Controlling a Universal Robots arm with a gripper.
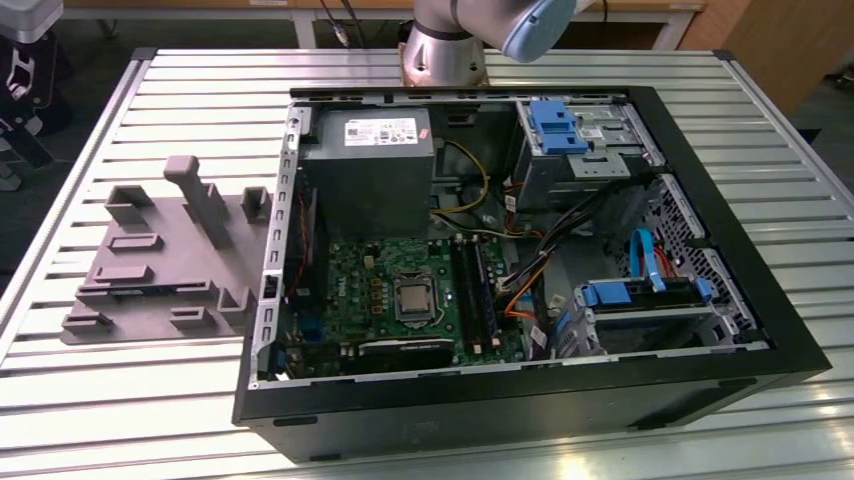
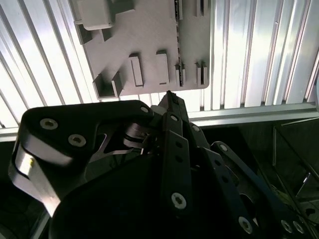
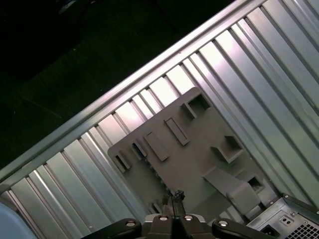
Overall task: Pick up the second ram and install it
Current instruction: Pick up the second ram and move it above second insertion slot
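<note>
I am looking into a workshop with a dark floor and pale wooden furniture along the back. Most of what I see is a big silver table (image 1: pixel 160 90) made of long metal strips that shine in the light. On it lies a black computer case (image 1: pixel 534 400) with its side open. To the exterior view's left of the case, close beside it, sits a grey plastic tray (image 1: pixel 147 270) with pegs sticking up. The grey arm (image 1: pixel 447 45) stands at the far edge of the table, behind the case. Inside the case I see a grey power box (image 1: pixel 367 160), a green board (image 1: pixel 367 290) below it, blue clips (image 1: pixel 550 125) on the drive holders, and orange and blue wires. In both wrist views the gripper (image 3: pixel 174 193) hangs in the air beside the tray, by the table's edge, its two thin fingers pressed together with nothing between them. The second ram (image 1: pixel 489 298) seems to be the thin dark strip standing in the slots of the grey tray, but it is too small for me to be sure.
</note>
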